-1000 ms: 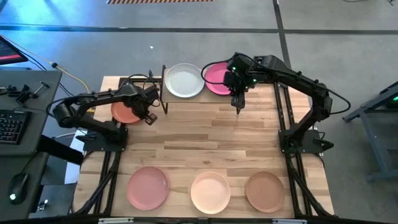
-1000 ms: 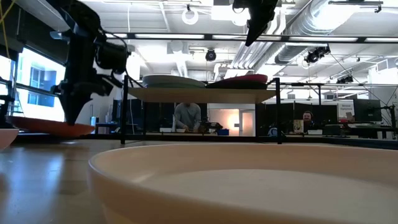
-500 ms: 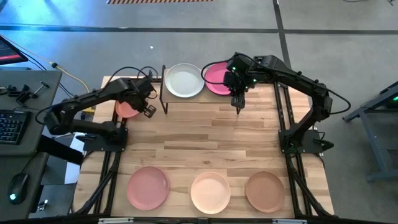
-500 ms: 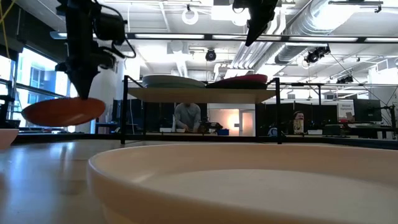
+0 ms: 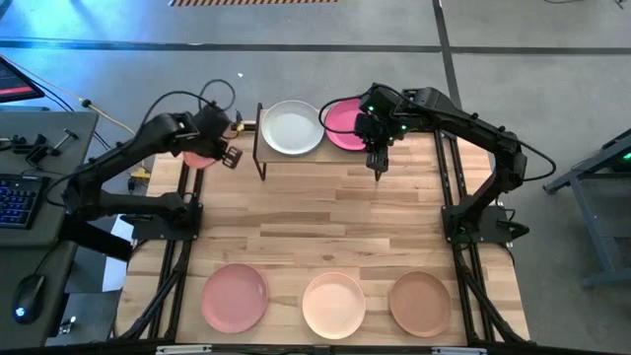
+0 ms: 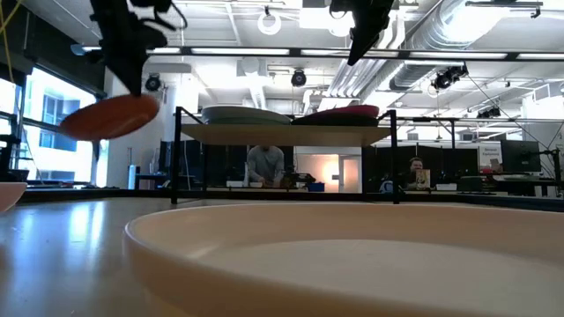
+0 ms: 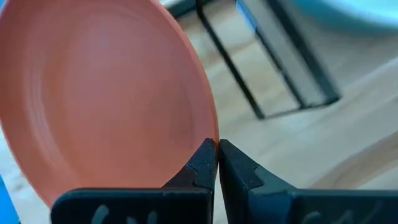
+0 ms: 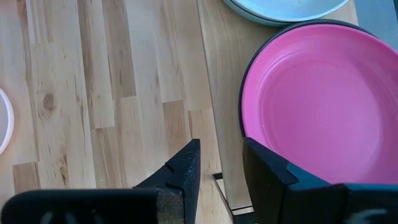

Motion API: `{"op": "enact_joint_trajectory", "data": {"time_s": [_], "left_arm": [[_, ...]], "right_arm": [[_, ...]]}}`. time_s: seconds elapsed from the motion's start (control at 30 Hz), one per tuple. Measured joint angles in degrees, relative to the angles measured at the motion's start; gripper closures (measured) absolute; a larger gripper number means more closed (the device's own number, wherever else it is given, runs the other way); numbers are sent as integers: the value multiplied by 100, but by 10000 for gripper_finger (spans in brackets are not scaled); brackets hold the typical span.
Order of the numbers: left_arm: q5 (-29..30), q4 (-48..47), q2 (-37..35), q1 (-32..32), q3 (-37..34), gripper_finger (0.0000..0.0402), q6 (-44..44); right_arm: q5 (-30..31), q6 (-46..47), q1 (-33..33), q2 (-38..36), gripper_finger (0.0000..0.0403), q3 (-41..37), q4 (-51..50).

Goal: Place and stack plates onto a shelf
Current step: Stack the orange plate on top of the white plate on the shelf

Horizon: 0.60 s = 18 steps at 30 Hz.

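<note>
- Nearest the front edge of the table (image 5: 325,212), at about six o'clock in the overhead view, three plates lie in a row: the pink plate (image 5: 235,297), the cream plate (image 5: 333,304) in the middle, and the tan-brown plate (image 5: 420,303). The cream one fills the foreground of the low view (image 6: 352,255).
- Farther back, at roughly ten o'clock, the left gripper (image 5: 225,156) is pinched tight on the rim of the orange plate (image 5: 197,156); its wrist view shows the two fingers closed on the plate's edge (image 7: 124,93).
- From table height the orange plate (image 6: 110,116) hangs tilted in the air, clear of the tabletop, to the left of the shelf.
- At about one o'clock the right gripper (image 5: 377,169) hangs just in front of the shelf (image 5: 264,153), fingers parted and holding nothing (image 8: 221,168).
- At the far edge, around twelve o'clock, the shelf carries the pale mint plate (image 5: 292,127) on its left half, resting on another plate whose colour is hard to tell, and the magenta plate (image 5: 343,123) on its right half, sitting on a dark grey plate (image 8: 298,26) whose rim peeps out.
- Beyond the table, people (image 6: 264,165) show in the room behind.
</note>
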<state>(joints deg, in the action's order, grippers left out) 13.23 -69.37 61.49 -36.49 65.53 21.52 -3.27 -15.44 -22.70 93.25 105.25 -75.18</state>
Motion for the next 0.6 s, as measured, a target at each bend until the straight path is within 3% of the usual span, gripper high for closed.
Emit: {"op": "enact_joint_trajectory", "data": {"time_s": [0.37, 0.6], "left_arm": [[248, 351, 105, 0, 1203, 401, -622], [-270, 1126, 429, 13, 1707, 401, -1459]], "right_arm": [[0, -2, -2, 0, 304, 0, 0], [0, -2, -1, 0, 304, 0, 0]]}}
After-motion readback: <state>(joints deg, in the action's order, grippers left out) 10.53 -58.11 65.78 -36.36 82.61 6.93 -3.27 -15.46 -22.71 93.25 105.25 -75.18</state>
